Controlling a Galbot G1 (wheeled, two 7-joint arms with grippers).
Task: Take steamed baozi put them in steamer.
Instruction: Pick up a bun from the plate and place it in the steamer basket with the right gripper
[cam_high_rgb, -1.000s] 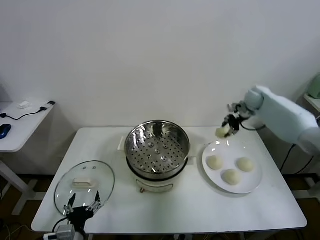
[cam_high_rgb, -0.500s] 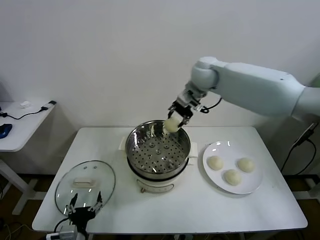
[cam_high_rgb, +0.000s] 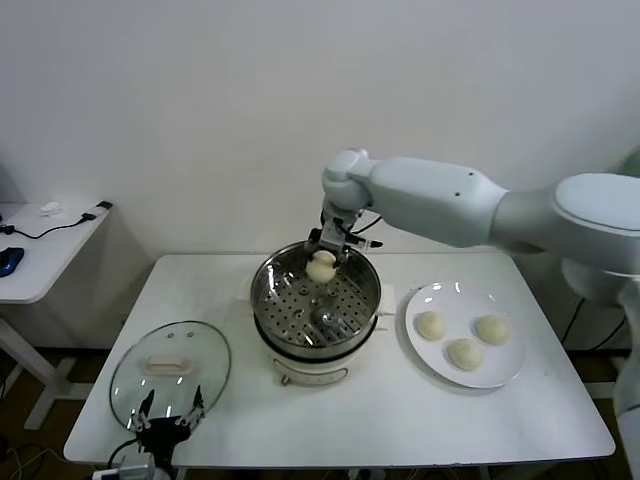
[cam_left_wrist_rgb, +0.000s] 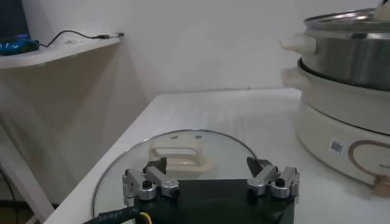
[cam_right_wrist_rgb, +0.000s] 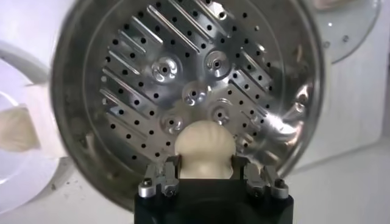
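Note:
My right gripper (cam_high_rgb: 322, 262) hangs over the back part of the steamer (cam_high_rgb: 268, 300), shut on a cream-white baozi (cam_high_rgb: 321, 267). In the right wrist view the baozi (cam_right_wrist_rgb: 204, 146) sits squeezed between the fingers of that gripper (cam_right_wrist_rgb: 204, 165), above the steamer's perforated tray (cam_right_wrist_rgb: 140, 55). Three more baozi (cam_high_rgb: 430, 324) (cam_high_rgb: 491, 328) (cam_high_rgb: 463, 353) lie on the white plate (cam_high_rgb: 440, 298) to the right of the pot. My left gripper (cam_high_rgb: 166, 418) rests open at the table's front left edge, by the near rim of the glass lid; nothing is between the fingers of this gripper (cam_left_wrist_rgb: 206, 164).
A round glass lid (cam_high_rgb: 200, 350) with a cream handle (cam_left_wrist_rgb: 177, 152) lies flat at the front left. The steamer's white base (cam_left_wrist_rgb: 341, 122) stands beside it. A low side table (cam_high_rgb: 40, 245) with a cable stands further left.
The right arm carried the baozi leftward from above the plate to over the steamer. The left arm stayed put.

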